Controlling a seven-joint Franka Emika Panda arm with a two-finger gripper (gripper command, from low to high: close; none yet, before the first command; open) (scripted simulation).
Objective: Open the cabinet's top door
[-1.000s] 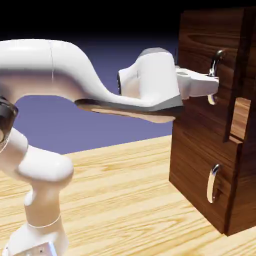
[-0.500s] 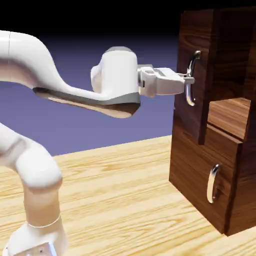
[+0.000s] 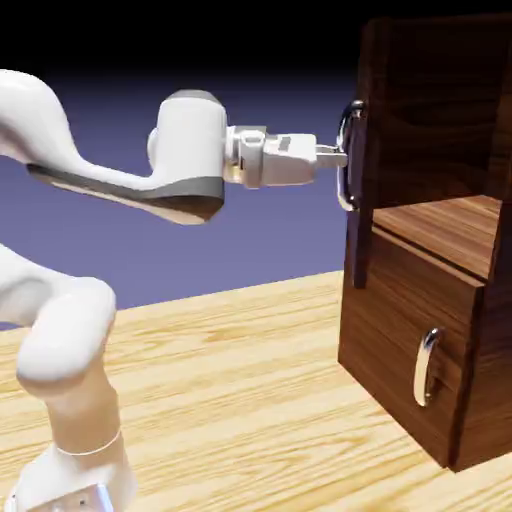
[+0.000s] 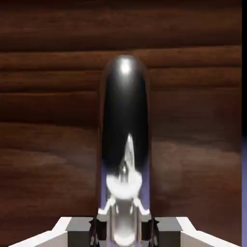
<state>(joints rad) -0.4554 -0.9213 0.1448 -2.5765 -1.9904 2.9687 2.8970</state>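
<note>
Your fingers (image 3: 332, 157) grip the handle (image 3: 345, 165); the top door (image 3: 363, 150) stands open, so swing it wider.

Two doors (image 3: 360, 240), two handles (image 3: 425, 368), one cabinet (image 3: 490, 350)

The cabinet (image 3: 420, 320) looks like dark brown wood with streaky grain and a soft sheen. Both handles (image 3: 344, 160) are smooth, glossy, mirror-like metal. The desk (image 3: 230, 400) is pale, grained wood; the arm (image 3: 190, 140) has smooth white plastic-looking shells with glossy highlights.
</note>
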